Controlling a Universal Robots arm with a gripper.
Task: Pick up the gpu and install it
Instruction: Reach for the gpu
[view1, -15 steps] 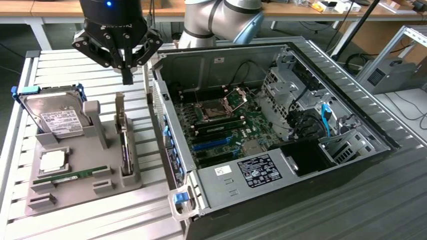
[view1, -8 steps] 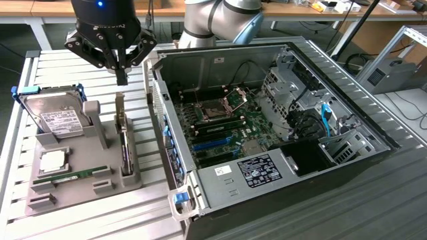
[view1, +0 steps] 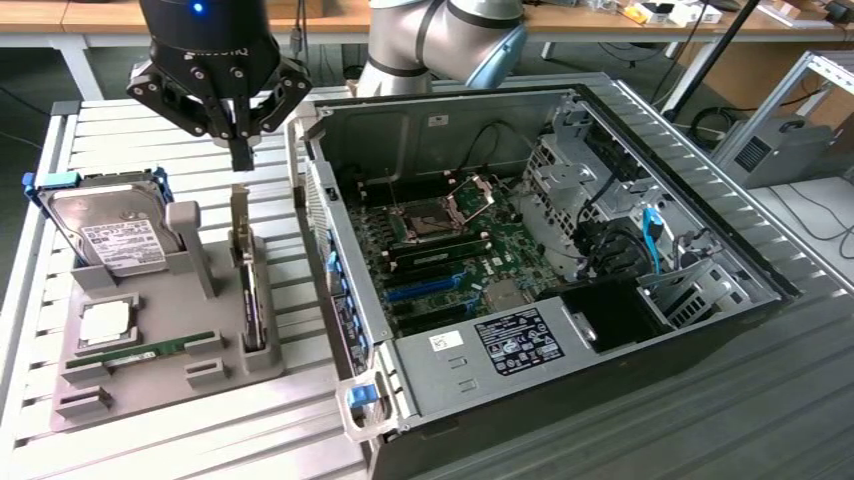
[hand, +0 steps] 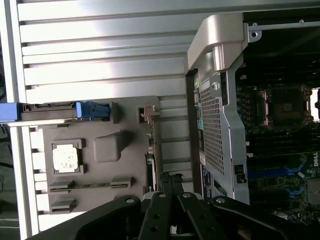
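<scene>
The gpu (view1: 246, 275) stands on its edge in a slot along the exterior view's right side of the grey holder (view1: 160, 320), dark board with a pale metal bracket end. My gripper (view1: 242, 158) hangs above the card's far end, its fingers shut together with nothing between them. In the wrist view the gpu (hand: 149, 145) appears edge-on just ahead of the shut fingertips of the gripper (hand: 168, 178), beside the holder (hand: 100, 125). The open computer case (view1: 534, 230) lies to the exterior view's right, motherboard and blue slots (view1: 430, 288) exposed.
On the holder also sit a hard drive (view1: 107, 235) with blue rails, a processor chip (view1: 104, 322) and a green memory stick (view1: 147, 352). The case's raised side wall (view1: 334, 260) stands close to the holder. Everything rests on a slatted metal table (view1: 134, 130).
</scene>
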